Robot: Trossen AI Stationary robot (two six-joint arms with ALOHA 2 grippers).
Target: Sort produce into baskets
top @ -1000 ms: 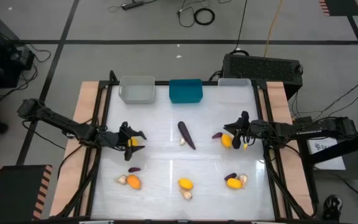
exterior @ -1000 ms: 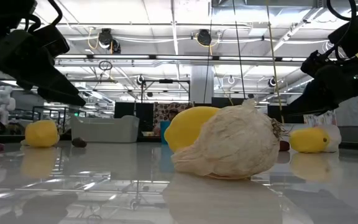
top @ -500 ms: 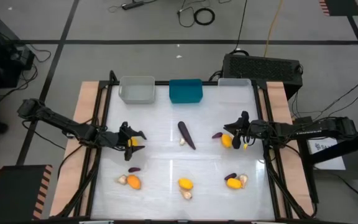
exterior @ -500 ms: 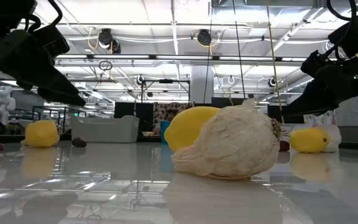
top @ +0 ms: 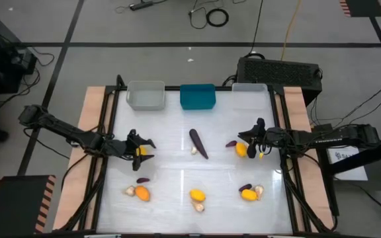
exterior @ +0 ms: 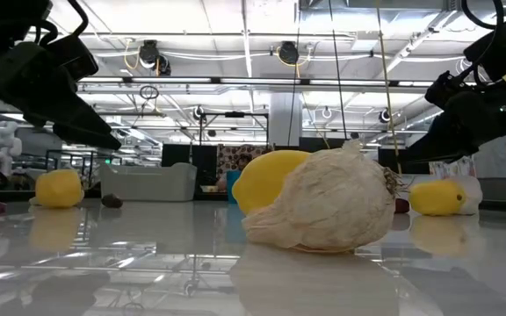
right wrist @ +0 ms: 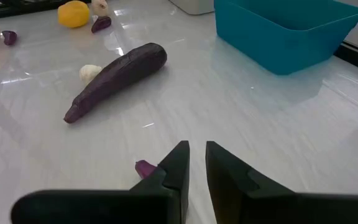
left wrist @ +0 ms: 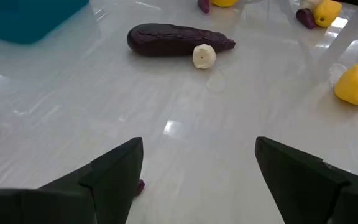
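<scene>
Left gripper [top: 142, 151] spread wide at 9 o'clock should drop squarely over the fruit [top: 139, 151]; right gripper [top: 251, 147] clenched empty at 3 o'clock.

Bright, even light falls from ceiling strip lamps [exterior: 235, 60] in the hall behind. The glossy white table [top: 177, 165] throws back pale streaks of glare and soft reflections. Shadows are faint. In the low view the garlic bulb [exterior: 323, 206] up close looks slightly soft.
</scene>
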